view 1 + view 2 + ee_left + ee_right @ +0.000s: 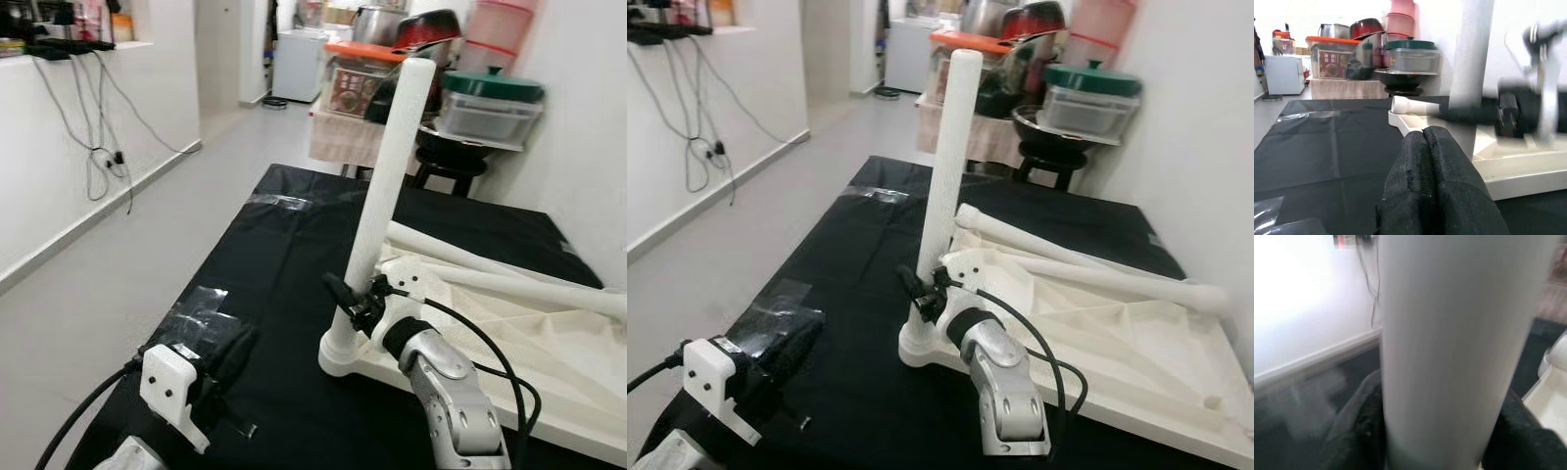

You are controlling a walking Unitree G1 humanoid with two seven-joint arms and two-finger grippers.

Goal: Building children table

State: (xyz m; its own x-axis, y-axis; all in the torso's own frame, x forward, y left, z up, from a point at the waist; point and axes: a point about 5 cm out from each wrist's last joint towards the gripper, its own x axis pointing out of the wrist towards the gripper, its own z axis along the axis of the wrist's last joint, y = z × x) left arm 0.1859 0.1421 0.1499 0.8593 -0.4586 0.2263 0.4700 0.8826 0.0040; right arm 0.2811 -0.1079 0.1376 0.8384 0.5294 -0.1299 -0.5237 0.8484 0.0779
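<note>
A white children's tabletop [549,362] lies upside down on a black-covered table [284,255]. One white leg [387,186] stands upright in the tabletop's near left corner socket [340,354]. My right gripper [353,299] is shut on this leg low down, its fingers [1352,431] on either side of the leg [1454,347]. Two more white legs [490,269] lie across the tabletop. My left gripper [230,357] is held above the table's near left, shut with nothing in it; its fingers [1435,186] are pressed together.
Pots, plastic tubs and a stool [451,108] stand beyond the table's far end. A white wall with hanging cables [98,147] runs along the left, with grey floor [127,264] between it and the table. Clear tape [196,308] sticks to the black cover.
</note>
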